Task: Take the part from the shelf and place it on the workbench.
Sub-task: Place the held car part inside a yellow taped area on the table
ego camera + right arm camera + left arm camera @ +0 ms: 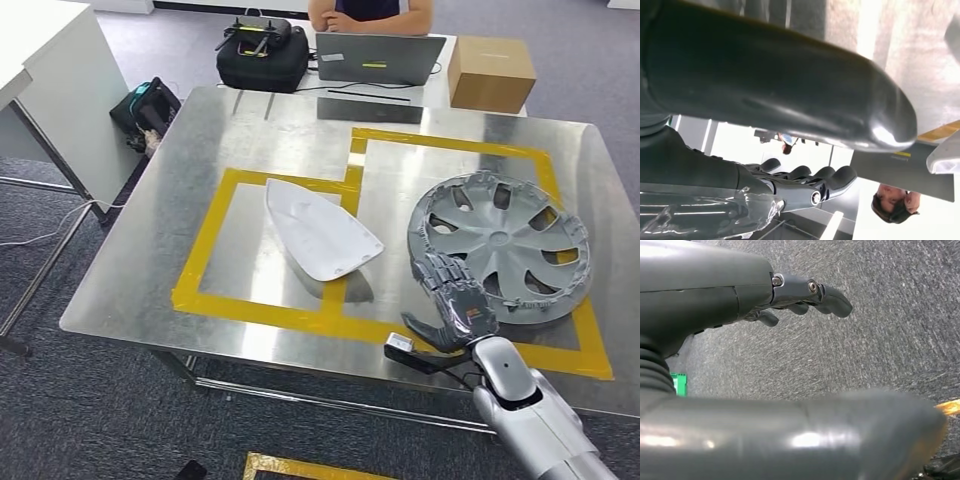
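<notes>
On the desk (151, 250) lies a grey wheel cover (502, 245); the right hand (453, 298) rests released at its near rim; the left hand (806, 295) hangs released over carpet (885, 330).

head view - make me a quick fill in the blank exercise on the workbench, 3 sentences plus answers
1. The grey wheel cover lies on the workbench inside a rectangle marked with ____ tape.
2. The robot's right hand rests at the near-left rim of the ____.
3. The white part lies to the ____ of the wheel cover, as seen in the head view.

Missing words: yellow; wheel cover; left
</notes>
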